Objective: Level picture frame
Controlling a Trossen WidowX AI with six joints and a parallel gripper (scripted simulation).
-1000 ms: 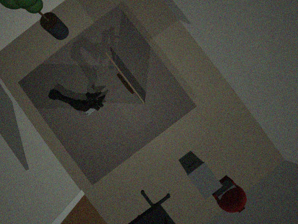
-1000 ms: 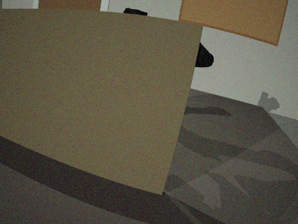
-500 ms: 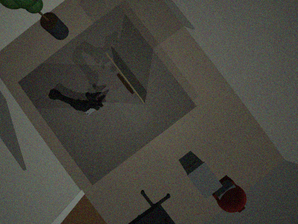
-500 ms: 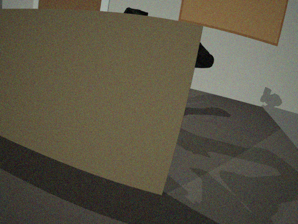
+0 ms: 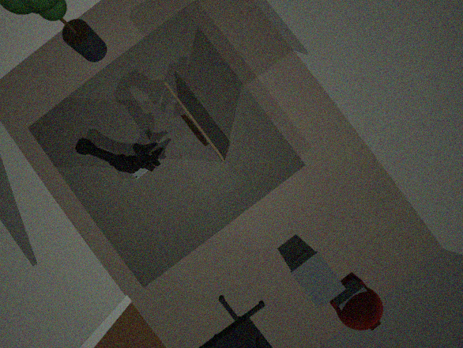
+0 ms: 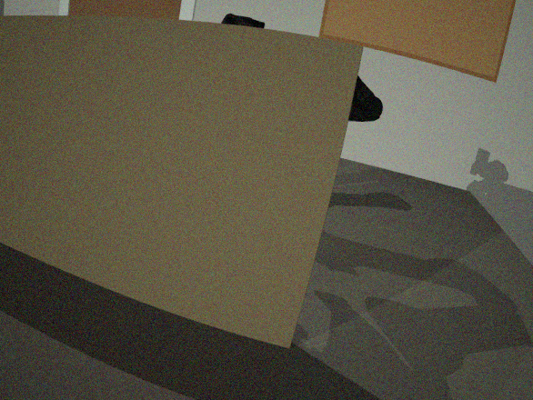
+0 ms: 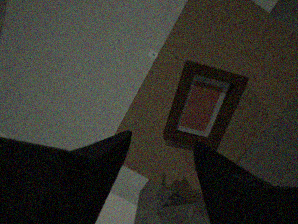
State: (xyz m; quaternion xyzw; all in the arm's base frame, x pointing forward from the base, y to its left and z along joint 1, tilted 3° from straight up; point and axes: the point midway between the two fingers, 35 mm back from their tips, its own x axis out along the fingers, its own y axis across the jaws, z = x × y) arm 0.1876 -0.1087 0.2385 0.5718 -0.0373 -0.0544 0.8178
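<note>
One picture frame (image 7: 205,106) hangs tilted on the tan wall panel (image 7: 165,75), well apart from the gripper (image 7: 160,165), which is partly open and holds nothing. Misjudging the tilt in this dim light could shift the frame the wrong way.

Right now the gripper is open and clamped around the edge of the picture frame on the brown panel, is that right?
Not quite. The gripper is open, but it is not around the picture frame: the wrist view shows the frame hanging on the brown panel well apart from the fingers, with nothing between them.
</note>
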